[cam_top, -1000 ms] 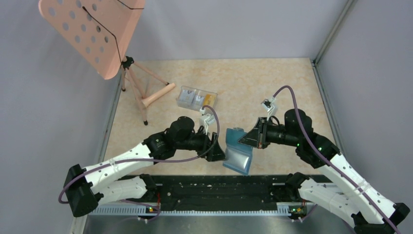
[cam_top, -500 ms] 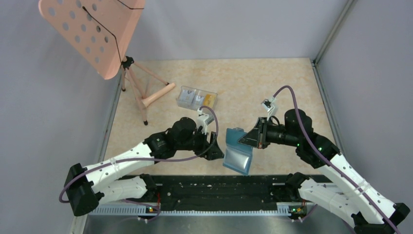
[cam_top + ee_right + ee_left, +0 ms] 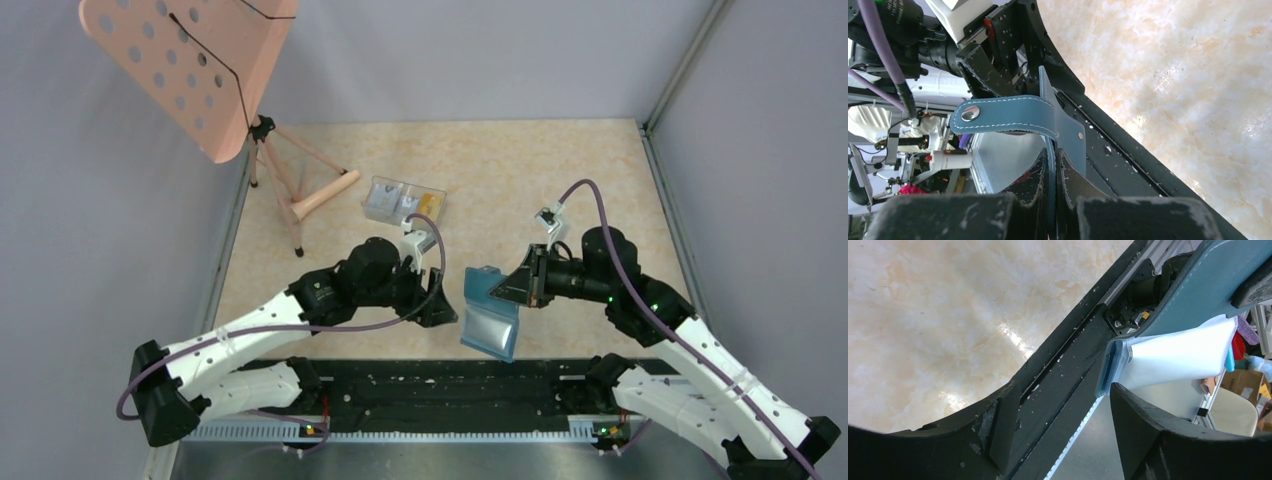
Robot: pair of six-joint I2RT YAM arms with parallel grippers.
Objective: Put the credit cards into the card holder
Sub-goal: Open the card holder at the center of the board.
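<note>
The right claw (image 3: pixel 1053 156) is clenched on one panel edge of the card holder (image 3: pixel 1068 140). Its jaws are pressed flat against the teal leather, and the snap tab (image 3: pixel 1008 116) projects toward 9 o'clock in the wrist view. In the top view the card holder (image 3: pixel 489 314) hangs unfolded from the right claw (image 3: pixel 515 288), above the near edge of the worktop (image 3: pixel 540 180). Its lower edge reaches the black rail (image 3: pixel 450 380) at 6 o'clock. The left claw (image 3: pixel 1060 390) is released, its jaws spread with nothing between them. The holder's pale inner fold (image 3: pixel 1178 352) lies just beside one finger (image 3: pixel 1143 430); whether they touch cannot be told. Seen from above, the left claw (image 3: pixel 447 311) sits at 9 o'clock of the holder, separated by a narrow gap. The credit cards (image 3: pixel 431 205) lie in a clear compartment box (image 3: pixel 403 201) at 11 o'clock of the left claw, well apart. A pink stand (image 3: pixel 180 70) occupies the corner at 10 o'clock. Open worktop runs from the holder toward 12 and 1 o'clock, up to the far wall.
</note>
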